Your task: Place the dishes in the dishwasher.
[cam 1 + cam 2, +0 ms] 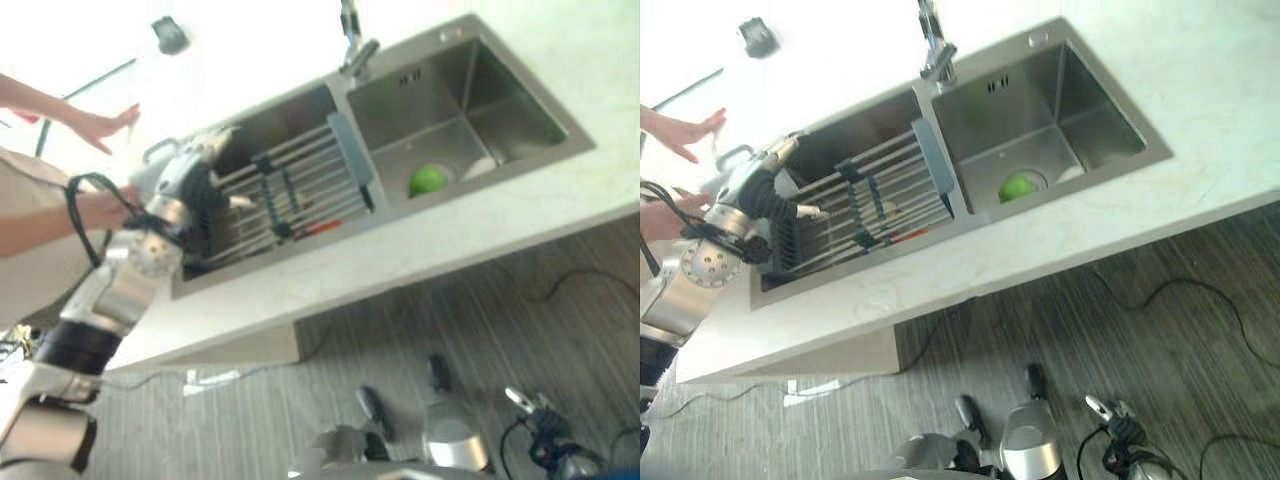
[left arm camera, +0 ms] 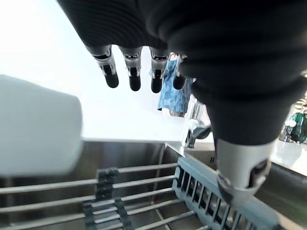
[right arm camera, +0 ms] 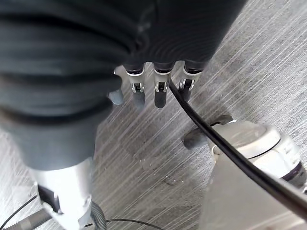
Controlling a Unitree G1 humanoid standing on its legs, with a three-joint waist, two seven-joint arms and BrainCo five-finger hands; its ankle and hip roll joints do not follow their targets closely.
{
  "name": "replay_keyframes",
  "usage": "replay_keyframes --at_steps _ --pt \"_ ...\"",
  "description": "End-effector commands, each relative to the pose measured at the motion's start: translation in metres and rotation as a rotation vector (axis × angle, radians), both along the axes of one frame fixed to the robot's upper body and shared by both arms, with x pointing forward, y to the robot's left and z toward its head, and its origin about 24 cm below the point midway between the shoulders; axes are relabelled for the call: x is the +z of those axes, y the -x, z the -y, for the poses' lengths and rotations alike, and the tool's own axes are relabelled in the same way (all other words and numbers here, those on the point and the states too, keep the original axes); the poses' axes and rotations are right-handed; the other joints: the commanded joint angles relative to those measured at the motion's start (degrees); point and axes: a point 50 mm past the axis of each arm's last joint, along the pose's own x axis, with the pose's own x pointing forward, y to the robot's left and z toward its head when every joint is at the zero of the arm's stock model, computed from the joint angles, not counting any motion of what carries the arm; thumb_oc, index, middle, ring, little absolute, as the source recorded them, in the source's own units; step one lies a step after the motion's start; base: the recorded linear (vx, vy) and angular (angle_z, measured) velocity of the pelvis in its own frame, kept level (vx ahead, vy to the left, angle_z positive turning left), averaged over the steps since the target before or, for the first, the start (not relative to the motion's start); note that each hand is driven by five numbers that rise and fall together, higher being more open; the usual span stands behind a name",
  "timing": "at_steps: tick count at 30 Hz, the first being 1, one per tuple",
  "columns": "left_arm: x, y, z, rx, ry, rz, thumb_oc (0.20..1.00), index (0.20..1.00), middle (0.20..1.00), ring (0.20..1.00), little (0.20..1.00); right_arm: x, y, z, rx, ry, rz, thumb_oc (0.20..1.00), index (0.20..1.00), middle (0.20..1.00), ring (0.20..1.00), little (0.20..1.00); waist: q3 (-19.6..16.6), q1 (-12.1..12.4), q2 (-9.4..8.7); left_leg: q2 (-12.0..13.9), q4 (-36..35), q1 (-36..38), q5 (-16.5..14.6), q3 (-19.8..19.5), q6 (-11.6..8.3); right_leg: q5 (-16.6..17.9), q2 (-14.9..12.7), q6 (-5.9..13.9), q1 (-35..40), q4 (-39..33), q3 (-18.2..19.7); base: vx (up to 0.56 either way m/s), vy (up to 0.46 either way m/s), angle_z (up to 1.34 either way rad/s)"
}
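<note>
My left hand (image 1: 190, 175) hovers over the left end of a metal bar rack (image 1: 290, 195) that spans the left sink basin. Its fingers (image 2: 132, 72) are straight and its thumb (image 2: 242, 177) stands apart, holding nothing. A white mug-like thing (image 2: 38, 129) with a handle (image 1: 155, 152) sits right beside that hand, apart from the fingers. A small white dish (image 1: 480, 168) and a green round thing (image 1: 427, 180) lie in the right basin. My right hand (image 3: 160, 93) hangs over the floor, fingers relaxed and empty.
A person's hand (image 1: 100, 125) and a forearm (image 1: 40, 220) reach in at the far left, close to my left arm. A faucet (image 1: 352, 45) rises behind the basins. The pale counter (image 1: 400, 260) runs along the sink's front. Something orange-red (image 1: 322, 228) lies under the rack.
</note>
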Motion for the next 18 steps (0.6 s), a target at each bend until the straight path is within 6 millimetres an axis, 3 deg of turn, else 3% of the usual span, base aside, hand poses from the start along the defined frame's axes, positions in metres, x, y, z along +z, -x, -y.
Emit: replay_keyframes --at_steps 1,9,18 --pt "0.028 0.002 -0.006 0.012 0.139 0.154 1.0 1.0 1.0 1.0 1.0 -0.006 0.028 -0.003 0.007 0.005 -0.056 1.0 1.0 1.0 1.0 1.0 -2.66 0.07 -2.18 -1.04 2.6 -1.39 -2.31 1.24 -0.65 -7.63 -4.08 4.79 -1.04 6.37 -5.35 0.04 0.012 0.17" --pt "0.021 0.023 -0.006 -0.008 0.351 0.339 1.0 1.0 1.0 1.0 1.0 -0.017 0.047 -0.012 -0.036 -0.025 -0.117 1.0 1.0 1.0 1.0 1.0 -6.15 2.81 -4.35 -0.58 1.74 0.88 -2.99 0.02 -0.49 -8.85 -3.05 3.96 2.59 5.28 -7.53 -0.02 -0.006 0.09" --pt "-0.011 0.032 0.003 0.032 0.343 0.318 1.0 1.0 1.0 1.0 1.0 -0.024 0.034 -0.032 0.03 -0.077 -0.129 1.0 1.0 1.0 1.0 1.0 -8.67 6.8 -7.97 0.34 1.48 2.3 -3.77 -3.28 0.05 -10.43 -1.11 2.88 5.54 5.39 -9.21 -0.01 -0.037 0.15"
